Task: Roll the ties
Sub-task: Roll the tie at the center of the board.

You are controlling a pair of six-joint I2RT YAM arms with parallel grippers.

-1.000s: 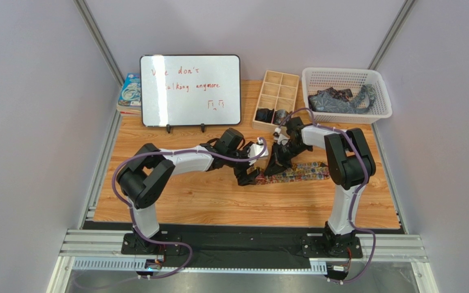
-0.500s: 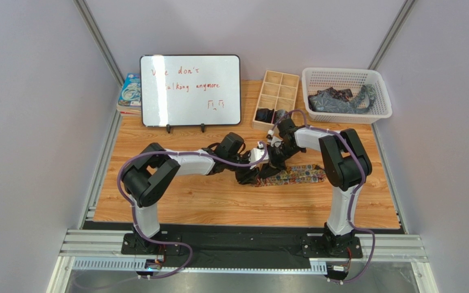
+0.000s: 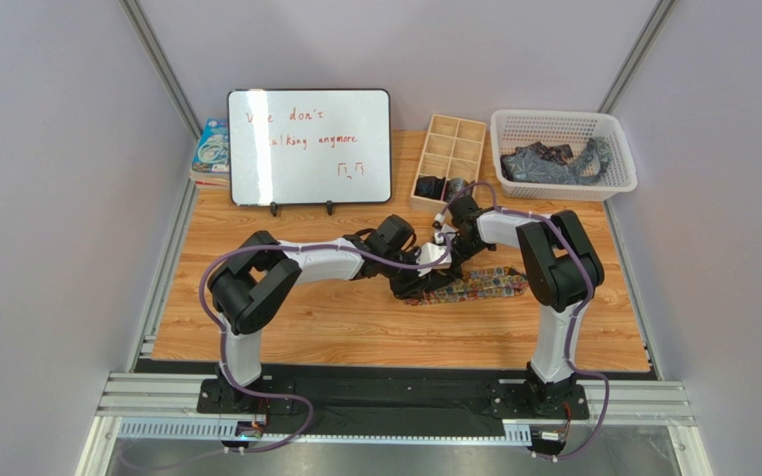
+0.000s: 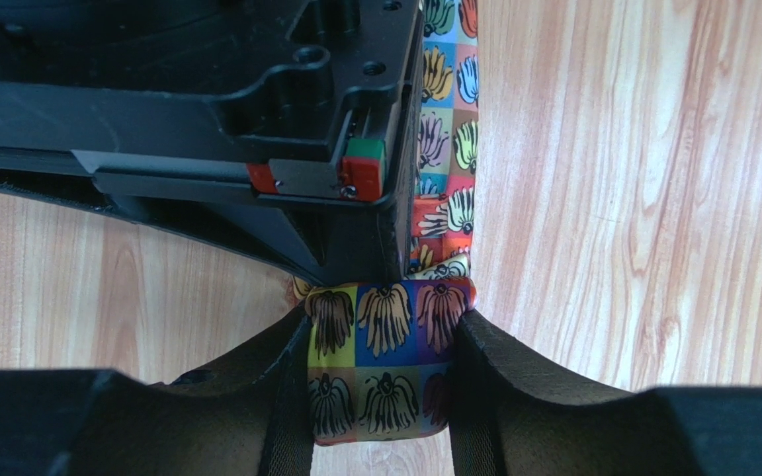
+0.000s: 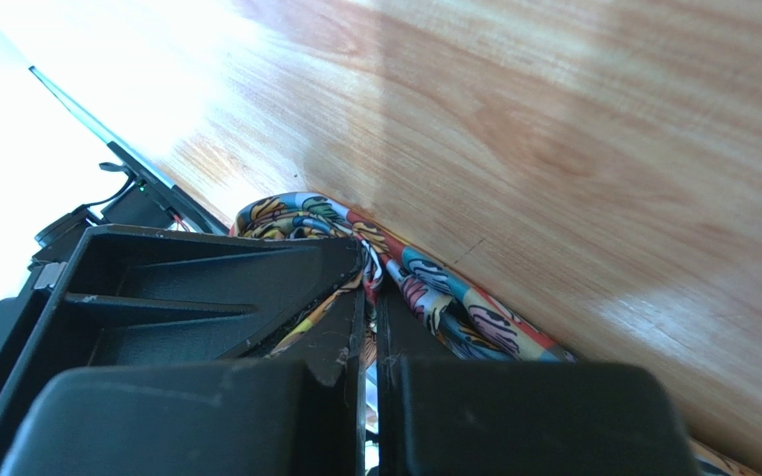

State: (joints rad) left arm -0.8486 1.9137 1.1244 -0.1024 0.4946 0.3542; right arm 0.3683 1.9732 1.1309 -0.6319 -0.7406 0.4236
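Note:
A multicoloured tie (image 3: 482, 286) lies flat on the wooden table, its left end wound into a small roll (image 4: 385, 347). My left gripper (image 4: 383, 329) is shut on that roll, one finger pressed against each side. My right gripper (image 5: 369, 284) is shut too, pinching the tie's fabric (image 5: 455, 302) right at the roll. Its black body (image 4: 256, 109) fills the top of the left wrist view. Seen from above, the left gripper (image 3: 417, 286) and the right gripper (image 3: 442, 270) meet at the tie's left end. Dark ties (image 3: 544, 162) lie in a white basket (image 3: 564, 119).
A wooden divided box (image 3: 472, 131) behind the grippers holds dark rolls (image 3: 431, 186) in its near compartments. A whiteboard (image 3: 309, 147) stands at the back left with a book (image 3: 211, 149) beside it. The table's edge runs just right of the right arm.
My left arm has reached further right and its jaws have closed from wide open onto the roll. The right gripper has shifted slightly left, staying shut on the tie.

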